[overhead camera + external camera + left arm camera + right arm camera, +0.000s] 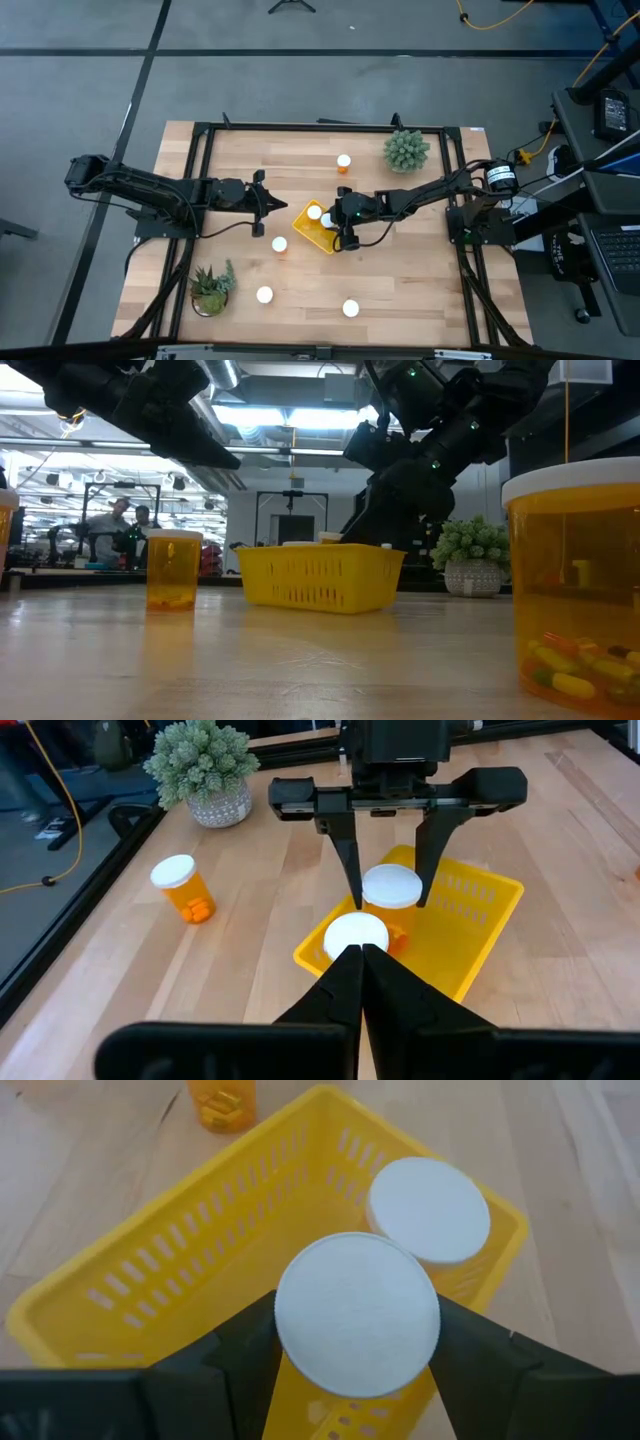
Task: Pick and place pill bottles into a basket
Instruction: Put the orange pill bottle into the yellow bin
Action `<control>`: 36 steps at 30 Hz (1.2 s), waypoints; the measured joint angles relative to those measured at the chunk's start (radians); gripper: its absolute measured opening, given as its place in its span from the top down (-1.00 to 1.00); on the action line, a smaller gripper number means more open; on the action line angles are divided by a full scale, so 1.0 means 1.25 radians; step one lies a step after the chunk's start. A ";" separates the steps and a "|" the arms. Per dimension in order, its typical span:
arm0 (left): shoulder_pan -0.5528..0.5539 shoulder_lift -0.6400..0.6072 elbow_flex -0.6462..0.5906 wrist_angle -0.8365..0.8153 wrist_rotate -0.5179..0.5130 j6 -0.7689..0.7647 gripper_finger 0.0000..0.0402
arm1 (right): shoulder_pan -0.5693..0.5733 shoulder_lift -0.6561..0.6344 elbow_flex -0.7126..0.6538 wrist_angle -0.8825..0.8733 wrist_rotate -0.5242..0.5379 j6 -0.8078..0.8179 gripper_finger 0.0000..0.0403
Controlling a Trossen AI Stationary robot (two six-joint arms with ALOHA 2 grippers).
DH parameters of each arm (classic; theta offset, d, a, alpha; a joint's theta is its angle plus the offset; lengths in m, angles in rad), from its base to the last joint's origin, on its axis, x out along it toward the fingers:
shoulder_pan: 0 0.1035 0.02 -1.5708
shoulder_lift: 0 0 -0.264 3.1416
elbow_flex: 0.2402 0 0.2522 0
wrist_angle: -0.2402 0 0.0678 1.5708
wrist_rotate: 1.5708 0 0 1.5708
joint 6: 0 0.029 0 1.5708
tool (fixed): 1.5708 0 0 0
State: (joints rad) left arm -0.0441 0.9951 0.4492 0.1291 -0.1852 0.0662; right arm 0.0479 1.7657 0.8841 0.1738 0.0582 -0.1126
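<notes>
Bottle held by the right tool [357,1342] hangs over the yellow basket [304,233], its white cap [357,1312] pinched between the two dark fingers; a second bottle [429,1210] already stands inside the basket beside it. The bottle looks light and stiff, smooth-sided and a little slippery, with loose pills inside, so a hold just under the cap seems safest. Four more bottles stand on the table [420,285]: one just beside the basket [279,244], one near the far edge [343,161], two toward the near edge [264,295] [350,308]. The left tool [355,960] hovers near the basket with its fingers pressed together, holding nothing. Two potted plants [406,150] [211,288] stand apart. No label or writing can be read on any bottle
</notes>
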 joint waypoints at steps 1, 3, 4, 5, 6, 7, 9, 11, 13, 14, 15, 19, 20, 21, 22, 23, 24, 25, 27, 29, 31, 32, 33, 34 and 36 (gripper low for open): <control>0.000 0.000 0.000 0.000 0.000 0.000 0.97 | 0.000 0.000 0.000 0.000 0.000 0.000 -0.12; 0.000 0.000 0.000 0.000 0.000 0.000 0.96 | 0.000 0.000 0.000 0.000 0.000 -0.001 -0.16; 0.000 0.000 0.000 0.000 0.000 0.000 0.96 | 0.000 0.000 0.000 0.000 0.000 0.000 -0.19; 0.000 0.000 0.000 0.000 0.000 0.000 0.96 | 0.000 0.000 0.000 0.000 0.000 0.000 -0.22; 0.000 0.000 0.000 0.000 0.000 0.000 0.97 | 0.000 0.000 0.000 0.000 0.000 0.000 -0.26; 0.000 0.000 0.000 0.000 0.000 0.000 0.97 | 0.000 0.000 0.000 0.000 0.000 0.000 -0.30; 0.000 0.000 0.000 0.000 0.000 0.000 0.98 | 0.000 0.000 0.000 0.000 0.000 0.000 -0.37; 0.000 0.000 0.000 0.000 0.000 0.000 0.98 | 0.000 0.000 0.000 0.000 0.000 -0.005 -0.44; 0.000 0.000 0.000 0.000 0.000 0.000 0.97 | 0.000 0.000 0.000 -0.001 0.001 -0.021 -0.48; 0.000 0.000 0.000 0.000 0.000 -0.001 0.97 | 0.000 0.000 0.000 -0.001 0.004 -0.026 -0.49; 0.000 0.000 0.000 0.000 0.000 -0.002 0.96 | 0.000 0.000 0.000 -0.001 0.012 -0.029 -0.49; 0.000 0.000 0.000 0.000 0.000 -0.007 0.97 | 0.000 0.000 0.000 -0.010 0.055 -0.043 -0.50; 0.000 0.000 0.000 0.000 0.000 -0.008 0.97 | 0.000 0.000 0.000 -0.011 0.058 -0.043 -0.50; 0.000 0.000 0.000 0.000 0.000 -0.008 0.97 | 0.000 0.000 0.000 -0.010 0.058 -0.043 -0.50; 0.000 0.000 0.000 0.000 0.000 -0.008 0.98 | 0.000 0.000 0.000 -0.010 0.058 -0.043 -0.50; 0.000 0.000 0.000 0.000 0.000 -0.008 0.98 | 0.000 0.000 0.000 -0.010 0.058 -0.043 -0.50; 0.000 0.000 0.000 0.000 0.000 -0.008 0.98 | 0.000 0.000 0.000 -0.011 0.058 -0.043 -0.50; 0.000 0.000 0.000 0.000 0.000 -0.008 0.98 | 0.000 0.000 0.000 -0.011 0.058 -0.043 -0.50; 0.000 0.000 0.000 0.000 0.000 -0.008 0.97 | 0.000 0.000 0.000 -0.011 0.058 -0.044 -0.50; 0.000 0.000 0.000 0.000 0.000 -0.008 0.96 | 0.000 0.000 0.000 -0.011 0.058 -0.046 -0.50; 0.000 0.000 0.000 0.000 0.000 -0.008 0.96 | 0.000 -0.006 0.000 -0.018 0.058 -0.047 -0.50; 0.000 0.000 0.000 0.000 0.000 -0.008 0.96 | 0.000 -0.009 0.000 -0.021 0.058 -0.046 -0.50; 0.000 0.000 0.000 0.000 0.000 -0.008 0.97 | 0.000 -0.013 0.000 -0.018 0.058 -0.045 -0.50; 0.000 0.000 0.000 0.000 0.000 -0.007 0.98 | 0.000 -0.020 0.000 -0.022 0.058 -0.046 -0.50; 0.000 0.000 0.000 0.000 0.000 -0.007 0.98 | 0.001 -0.036 0.001 -0.024 0.057 -0.045 -0.50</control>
State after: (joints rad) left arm -0.0441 0.9950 0.4492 0.1291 -0.1848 0.0570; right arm 0.0488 1.7204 0.8848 0.1436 0.1299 -0.1692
